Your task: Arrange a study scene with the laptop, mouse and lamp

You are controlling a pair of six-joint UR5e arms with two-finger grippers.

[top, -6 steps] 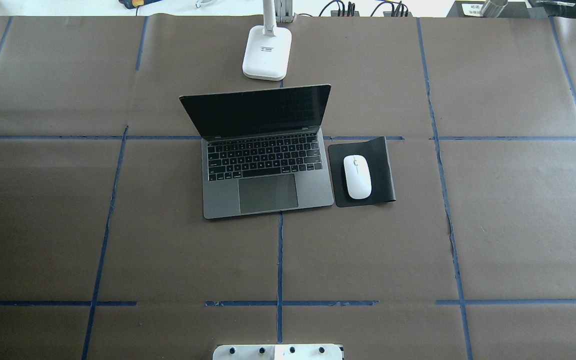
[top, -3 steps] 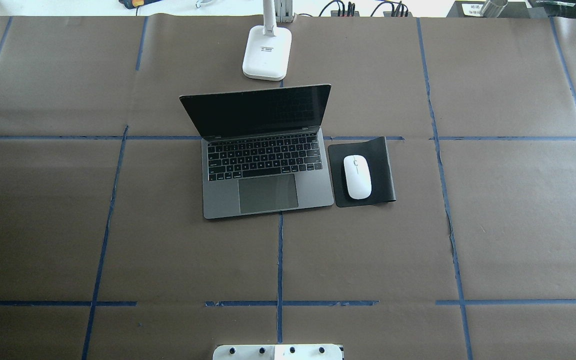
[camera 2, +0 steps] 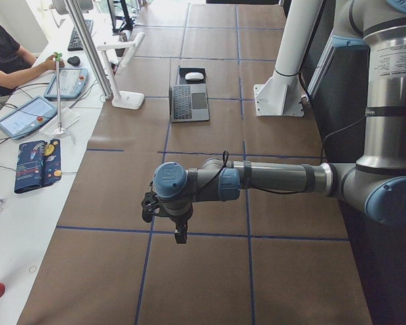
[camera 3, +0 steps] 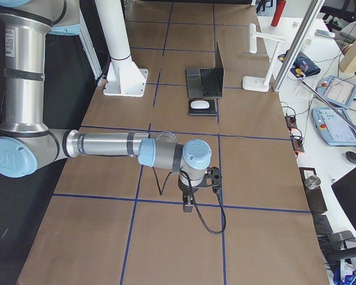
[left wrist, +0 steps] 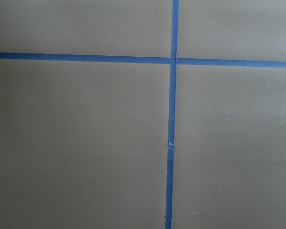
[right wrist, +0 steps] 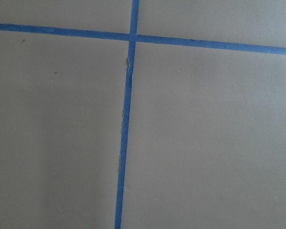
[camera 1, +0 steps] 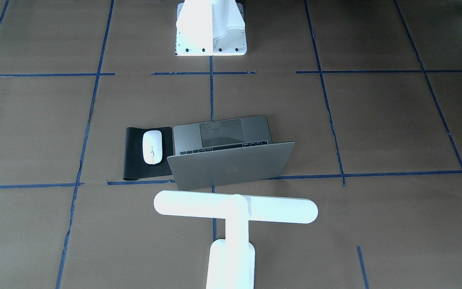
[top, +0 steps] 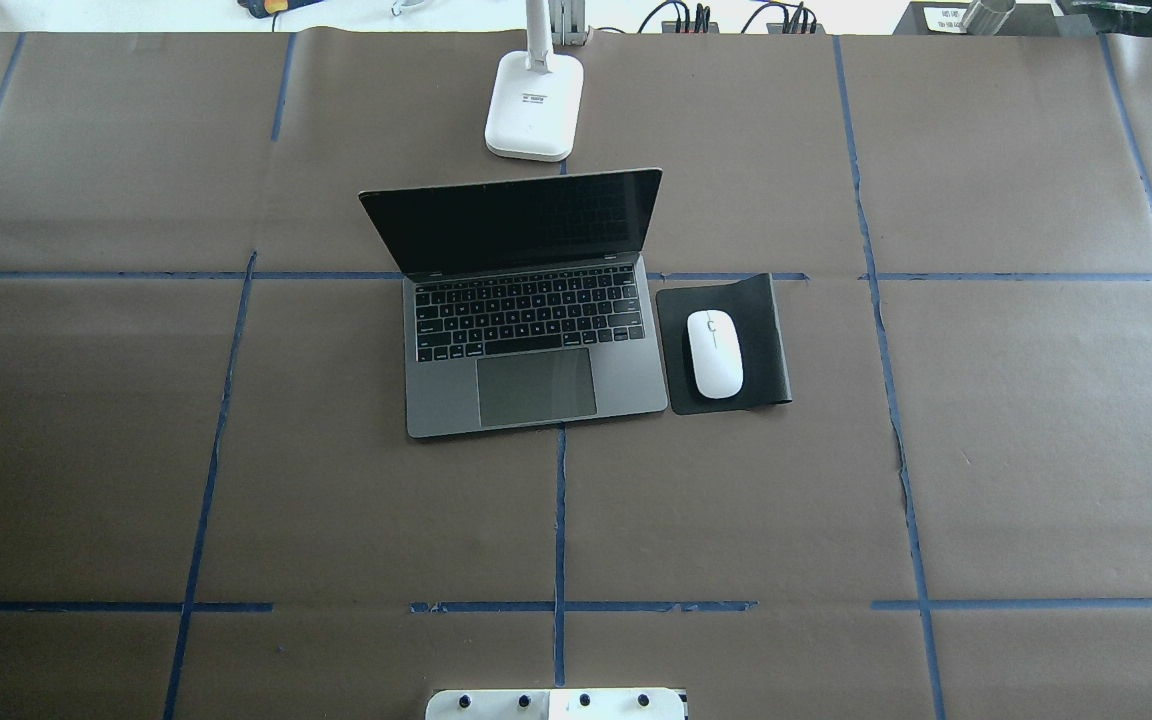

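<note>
Jaws of left gripper (camera 2: 181, 232) and right gripper (camera 3: 188, 203): apart or together, cannot tell. Laptop (top: 526, 340), mouse (top: 715, 353) and lamp (camera 1: 235, 208) sit well away from both. The scene looks set, so avoid sweeping over them.

The table (top: 1016, 450), covered in brown paper crossed by blue tape lines (top: 559, 520), carries the open laptop (top: 526, 340) near its middle, a black mouse pad (top: 764, 345) just beside it, the lamp (top: 533, 105) behind the screen and a white pedestal (top: 556, 705) at the robot's edge
</note>
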